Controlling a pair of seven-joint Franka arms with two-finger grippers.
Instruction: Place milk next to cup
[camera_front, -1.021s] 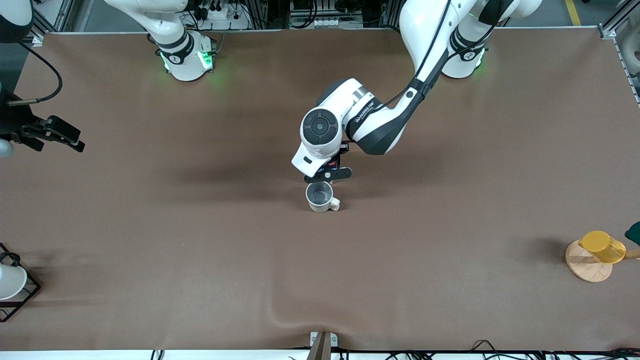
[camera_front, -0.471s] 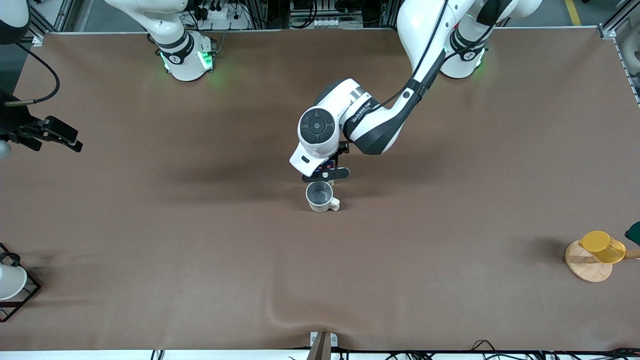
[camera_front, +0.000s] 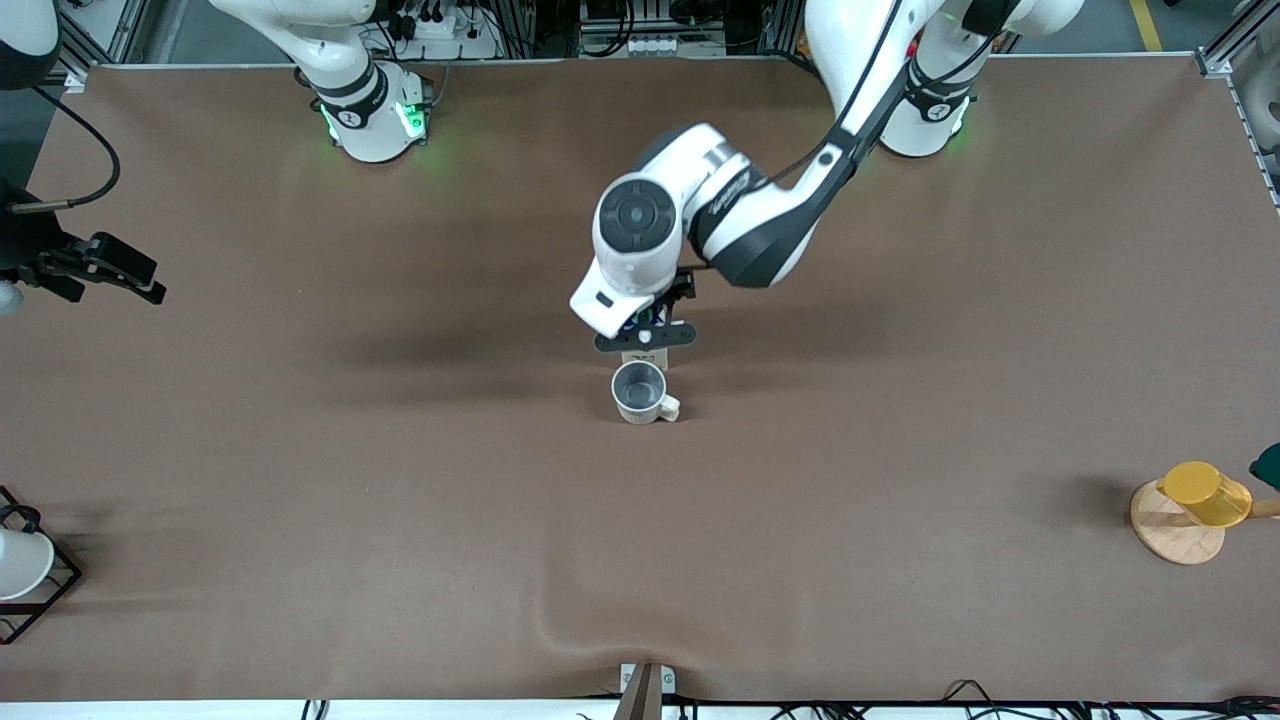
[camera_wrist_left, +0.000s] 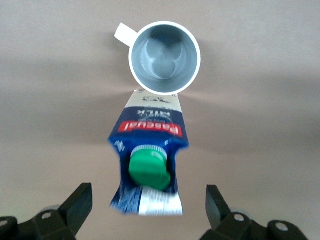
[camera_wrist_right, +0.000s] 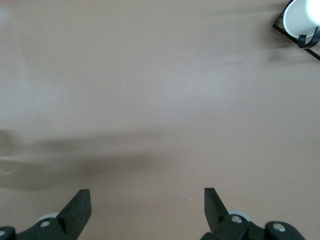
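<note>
The milk (camera_wrist_left: 150, 160), a dark blue carton with a green cap and red band, stands upright on the table. It is right beside the cream-white cup (camera_wrist_left: 164, 56), on the side toward the robots' bases. In the front view only the milk's pale lower part (camera_front: 643, 358) shows under the hand, just farther from the camera than the cup (camera_front: 640, 391). My left gripper (camera_wrist_left: 149, 210) is open and hangs over the milk (camera_front: 645, 338), its fingers clear of the carton on either side. My right gripper (camera_wrist_right: 146, 207) is open and empty, waiting over the table's right-arm end (camera_front: 120, 272).
A translucent yellow cup (camera_front: 1205, 492) hangs on a round-based wooden mug stand at the left arm's end. A plain white cup in a black wire frame (camera_front: 22, 562) stands at the right arm's end; it also shows in the right wrist view (camera_wrist_right: 300, 17).
My left gripper has risen off the milk and drawn toward the bases. The carton's pale lower part now shows beside the cup. The right arm has not moved.
</note>
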